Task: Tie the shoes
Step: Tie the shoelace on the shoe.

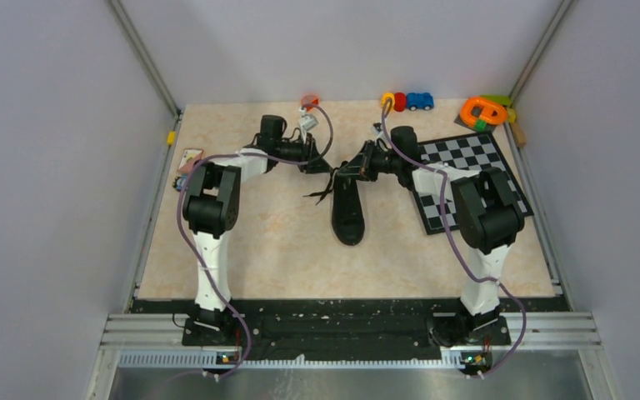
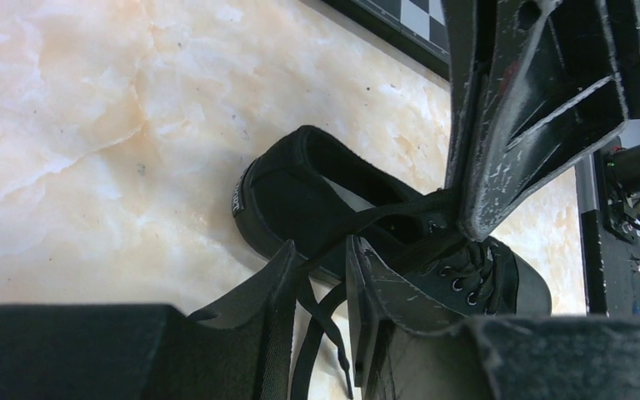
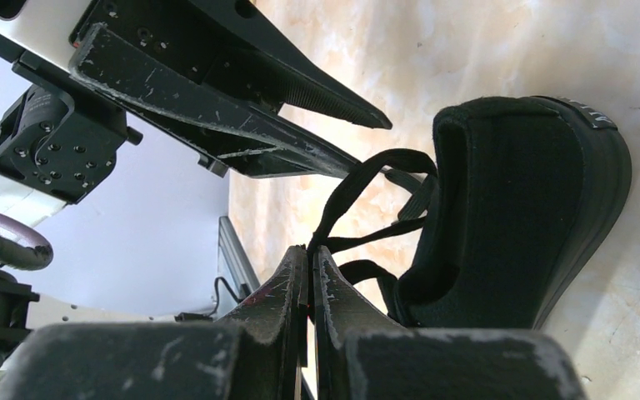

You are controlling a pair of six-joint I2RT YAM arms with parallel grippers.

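Black lace (image 3: 396, 156) from the shoe (image 1: 348, 215) is pinched in the right gripper (image 3: 310, 250); the left gripper (image 2: 320, 250) stands narrowly apart, lace running between its fingers.

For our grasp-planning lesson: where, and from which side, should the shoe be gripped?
Probably the heel rim of the shoe, from above: it stands upright on its sole, mouth open upward, so one finger fits inside that thin wall, one outside.
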